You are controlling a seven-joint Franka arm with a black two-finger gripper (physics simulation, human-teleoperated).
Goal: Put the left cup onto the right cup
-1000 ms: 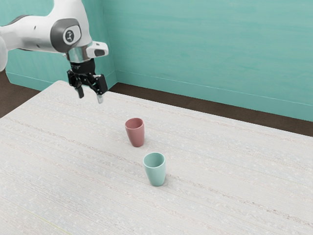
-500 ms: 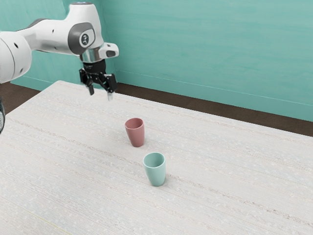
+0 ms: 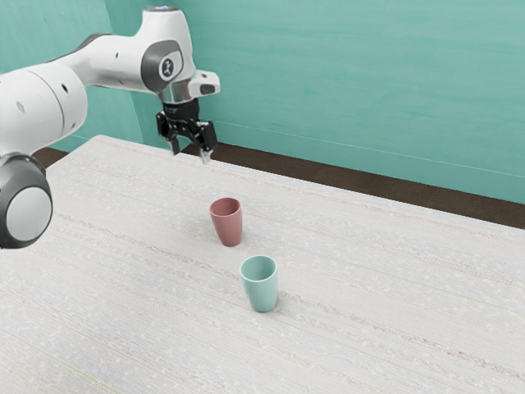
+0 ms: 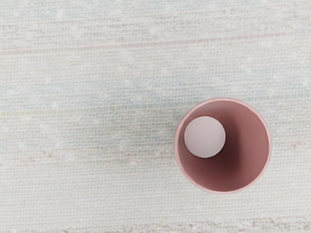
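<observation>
Pre-grasp, hand empty.
Black two-finger gripper (image 3: 190, 153), fingers apart, hangs high; upright pink tapered cup (image 3: 226, 220) sits below, twd ext. view's right, axis vertical, mouth up.

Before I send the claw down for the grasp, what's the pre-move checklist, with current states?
1. Claw open and holding nothing: ok.
2. Pink cup upright on the table, mouth up: ok.
3. Pink cup empty inside: ok, the wrist view shows its bare bottom.
4. Teal cup upright, mouth up, standing apart from the pink cup: ok.
5. Claw at grasp height: not ok, it hangs well above the pink cup's rim.
6. Claw lined up squarely over the pink cup's rim: cannot tell from these views.
</observation>
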